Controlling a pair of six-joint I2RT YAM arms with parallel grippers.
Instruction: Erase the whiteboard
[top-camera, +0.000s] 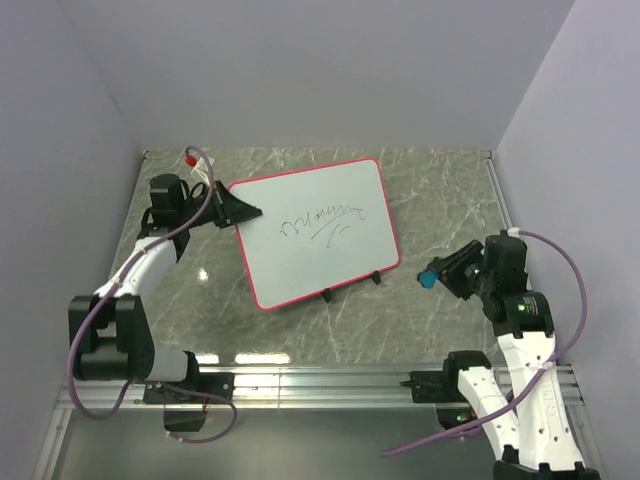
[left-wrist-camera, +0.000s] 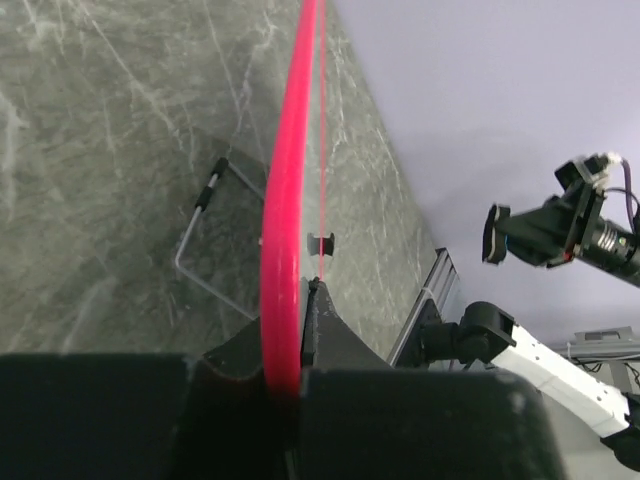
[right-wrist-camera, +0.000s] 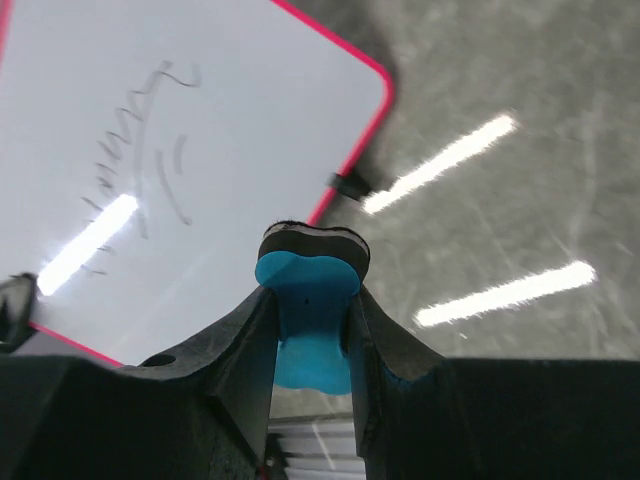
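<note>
The whiteboard (top-camera: 315, 230) with a red-pink frame is held tilted above the grey table, with a dark scribble (top-camera: 322, 222) on its face. My left gripper (top-camera: 240, 212) is shut on the board's left edge; the left wrist view shows the pink frame (left-wrist-camera: 285, 250) edge-on between the jaws. My right gripper (top-camera: 436, 274) is shut on a blue eraser (top-camera: 427, 279) with a black felt pad, held above the table, right of the board's lower right corner. The right wrist view shows the eraser (right-wrist-camera: 310, 310) pinched between the fingers, with the board (right-wrist-camera: 150, 150) beyond it.
Two small black feet (top-camera: 352, 287) stick out of the board's near edge. A metal rail (top-camera: 330, 380) runs along the table's near edge between the arm bases. Lilac walls close the left, back and right sides.
</note>
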